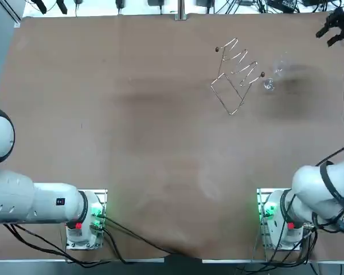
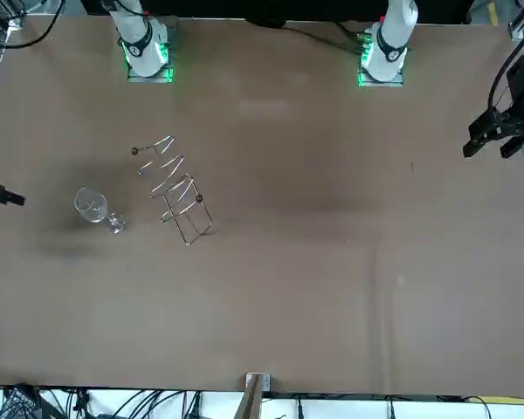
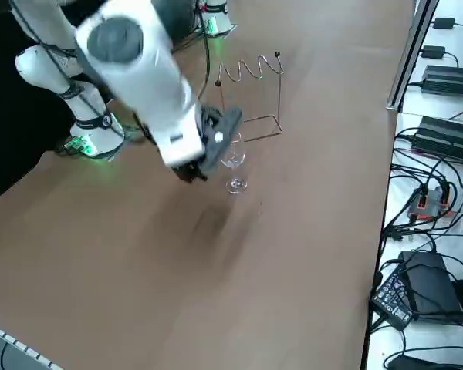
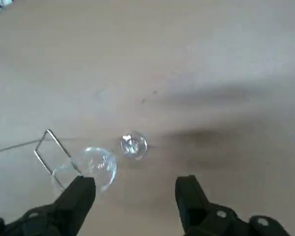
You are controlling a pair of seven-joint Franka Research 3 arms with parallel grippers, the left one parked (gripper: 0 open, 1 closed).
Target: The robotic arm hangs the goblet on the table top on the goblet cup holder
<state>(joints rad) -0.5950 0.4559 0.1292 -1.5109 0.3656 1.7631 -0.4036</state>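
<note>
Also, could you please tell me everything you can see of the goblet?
The goblet is clear, colourless glass, with a rounded bowl, a thin stem and a round foot. It appears to stand upright on the brown table, on the robot's right side of the wire cup holder and apart from it, not hung. The right claw hovers open above it and does not grip it; only the table seems to touch it.

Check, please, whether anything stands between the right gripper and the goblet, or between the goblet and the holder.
Nothing visible does. The right gripper hangs open over the table near the goblet, not touching it, with a clear gap between them. The goblet stands right beside the holder, with only bare table between.
</note>
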